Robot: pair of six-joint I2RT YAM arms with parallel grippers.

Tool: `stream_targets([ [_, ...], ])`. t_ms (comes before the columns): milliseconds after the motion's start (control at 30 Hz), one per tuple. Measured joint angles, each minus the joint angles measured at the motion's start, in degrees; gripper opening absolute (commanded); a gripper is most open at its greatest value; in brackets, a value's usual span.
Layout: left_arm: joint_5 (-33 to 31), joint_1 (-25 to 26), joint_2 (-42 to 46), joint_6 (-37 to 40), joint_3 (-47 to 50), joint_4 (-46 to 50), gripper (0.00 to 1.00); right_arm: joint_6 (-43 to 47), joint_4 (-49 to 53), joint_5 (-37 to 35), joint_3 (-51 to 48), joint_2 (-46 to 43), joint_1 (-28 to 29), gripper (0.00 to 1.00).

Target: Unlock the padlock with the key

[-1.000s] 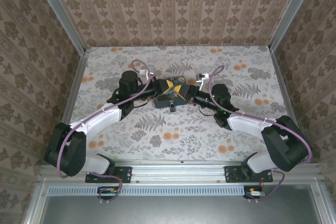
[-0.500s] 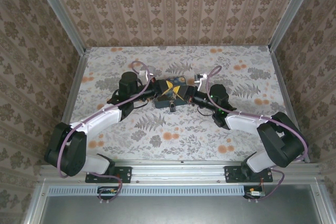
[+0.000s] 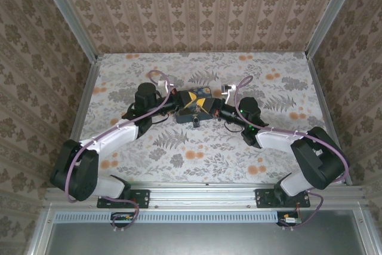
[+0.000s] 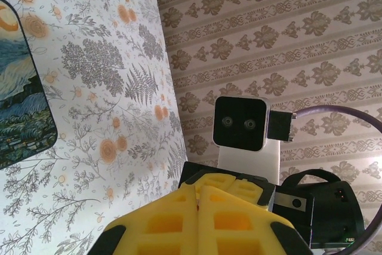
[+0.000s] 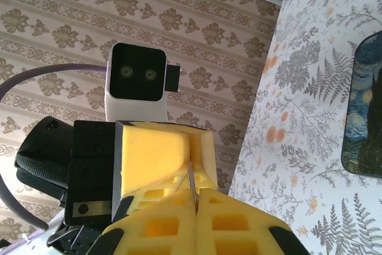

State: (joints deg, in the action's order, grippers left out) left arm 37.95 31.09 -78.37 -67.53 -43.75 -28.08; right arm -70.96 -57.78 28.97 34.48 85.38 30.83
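Note:
The key (image 5: 190, 178) is a thin metal sliver. It runs from the seam of my right gripper (image 5: 196, 194), which is shut on it, into the closed yellow fingers (image 5: 155, 153) of the left gripper opposite. In the left wrist view my left gripper (image 4: 197, 192) is shut too, with a tiny brown speck of the key (image 4: 197, 207) in its seam. From above, the left gripper (image 3: 190, 101) and right gripper (image 3: 207, 106) meet tip to tip over the blue swirl-patterned box (image 3: 192, 110). A small dark piece (image 3: 194, 122), perhaps the padlock, sits at the box's front edge.
The floral tablecloth (image 3: 197, 147) spreads all round the box, with patterned walls close on three sides. Each wrist view shows the other gripper's camera housing (image 4: 239, 123) directly ahead. The box edge (image 5: 365, 106) lies well below and off to the side of the fingers.
The right arm has slid slightly left, bringing its gripper closer against the left one over the box. The left arm has held still.

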Motion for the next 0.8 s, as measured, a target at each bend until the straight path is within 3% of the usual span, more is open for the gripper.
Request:
stream_targets([
  [100, -0.42, 0.07, 0.48, 0.04, 0.72, 0.24, 0.0, 0.22, 0.11, -0.04, -0.26, -0.04, 0.04, 0.0],
  [133, -0.46, 0.07, 0.55, 0.04, 0.72, 0.31, 0.03, 0.24, 0.09, -0.11, -0.26, -0.04, 0.11, 0.0],
  [167, -0.46, 0.07, 0.61, 0.09, 0.72, 0.33, 0.18, 0.37, 0.22, -0.2, -0.26, -0.2, 0.09, 0.0],
  [200, -0.48, 0.07, 0.66, 0.44, 0.72, 0.35, 0.25, 0.63, 0.57, -0.22, -0.26, -0.46, 0.09, 0.0],
  [333, -1.79, -0.48, 1.66, 1.73, 0.83, 2.91, 0.28, 3.8, 6.01, -0.22, -0.24, -3.74, 0.09, 0.0],
  [433, -2.38, -1.64, 3.15, 4.76, 0.81, 7.02, 0.37, 7.76, 12.26, 0.04, -0.09, -7.82, 0.09, 0.0],
  [633, 1.95, -1.99, 2.6, 13.57, -3.54, 16.59, 0.39, 14.23, 21.68, 2.71, 2.58, -10.82, -0.31, 0.0],
  [800, 6.34, -1.81, 2.29, 17.0, -4.66, 17.62, 0.32, 17.53, 28.85, 4.98, 4.42, -10.75, -1.03, 0.0],
])
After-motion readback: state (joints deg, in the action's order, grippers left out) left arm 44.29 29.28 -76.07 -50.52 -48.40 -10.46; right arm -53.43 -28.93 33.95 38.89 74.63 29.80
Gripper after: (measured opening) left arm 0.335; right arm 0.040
